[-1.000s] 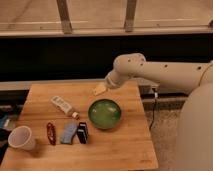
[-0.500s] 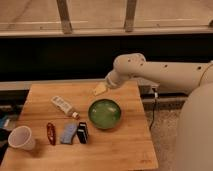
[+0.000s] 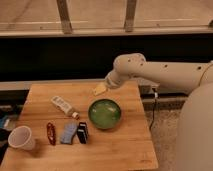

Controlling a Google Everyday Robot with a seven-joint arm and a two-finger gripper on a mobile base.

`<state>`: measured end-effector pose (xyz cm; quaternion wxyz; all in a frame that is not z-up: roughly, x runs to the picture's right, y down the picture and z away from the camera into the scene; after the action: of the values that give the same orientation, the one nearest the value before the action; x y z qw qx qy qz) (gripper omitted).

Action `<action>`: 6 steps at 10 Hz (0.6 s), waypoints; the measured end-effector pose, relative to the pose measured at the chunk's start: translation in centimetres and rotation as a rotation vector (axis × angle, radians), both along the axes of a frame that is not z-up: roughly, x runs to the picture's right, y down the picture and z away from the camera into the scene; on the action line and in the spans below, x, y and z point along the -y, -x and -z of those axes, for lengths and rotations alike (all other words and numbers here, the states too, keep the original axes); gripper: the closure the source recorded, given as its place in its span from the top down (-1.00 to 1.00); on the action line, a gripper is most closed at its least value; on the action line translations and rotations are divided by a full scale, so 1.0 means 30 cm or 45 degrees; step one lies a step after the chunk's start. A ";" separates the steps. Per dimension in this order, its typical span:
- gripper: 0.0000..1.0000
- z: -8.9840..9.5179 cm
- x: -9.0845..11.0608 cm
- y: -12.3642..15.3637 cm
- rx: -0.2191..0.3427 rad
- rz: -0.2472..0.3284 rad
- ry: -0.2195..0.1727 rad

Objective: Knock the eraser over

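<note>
The eraser is a small black block with white stripes. It lies on the wooden table just left of the green bowl. My gripper hangs over the far middle of the table, behind the bowl and well away from the eraser. The arm reaches in from the right.
A flat light-blue pad lies beside the eraser on its left, then a slim red object. A white cup stands at the front left. A white tube lies left of the bowl. A window rail runs behind.
</note>
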<state>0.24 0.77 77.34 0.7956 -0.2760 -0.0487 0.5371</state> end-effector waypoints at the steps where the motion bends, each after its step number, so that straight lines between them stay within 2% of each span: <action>1: 0.60 0.000 0.000 0.000 0.000 0.000 0.000; 3: 0.55 0.000 0.000 0.000 0.000 0.000 0.000; 4: 0.42 0.001 -0.001 0.000 0.000 0.003 -0.001; 5: 0.23 0.004 -0.003 -0.003 -0.003 0.014 -0.015; 6: -0.04 0.021 -0.007 -0.013 -0.014 0.036 -0.045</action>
<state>0.63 0.97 76.71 0.8082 -0.2595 -0.0499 0.5263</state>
